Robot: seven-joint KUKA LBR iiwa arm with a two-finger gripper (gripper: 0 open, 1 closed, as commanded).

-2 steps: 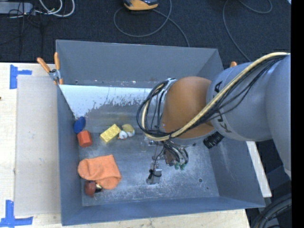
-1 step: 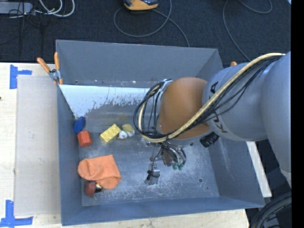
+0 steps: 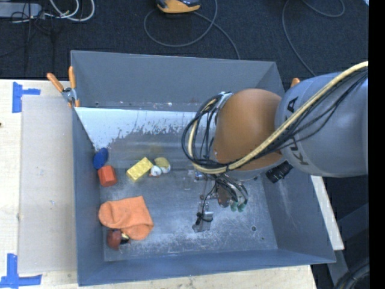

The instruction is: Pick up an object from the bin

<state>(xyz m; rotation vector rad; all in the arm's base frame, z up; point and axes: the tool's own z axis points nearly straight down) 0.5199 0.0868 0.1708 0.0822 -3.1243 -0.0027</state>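
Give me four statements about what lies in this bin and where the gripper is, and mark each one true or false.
1. The orange cloth lies in the near part of the bin, toward the view's left. True.
2. The yellow block lies on top of the orange cloth. False: it lies apart from it on the floor, farther back, beside a small pale thing.
3. The gripper is above bare floor, to the view's right of all the things. True.
4. The blue thing lies by the view's right wall. False: it is by the left wall, next to a red block.
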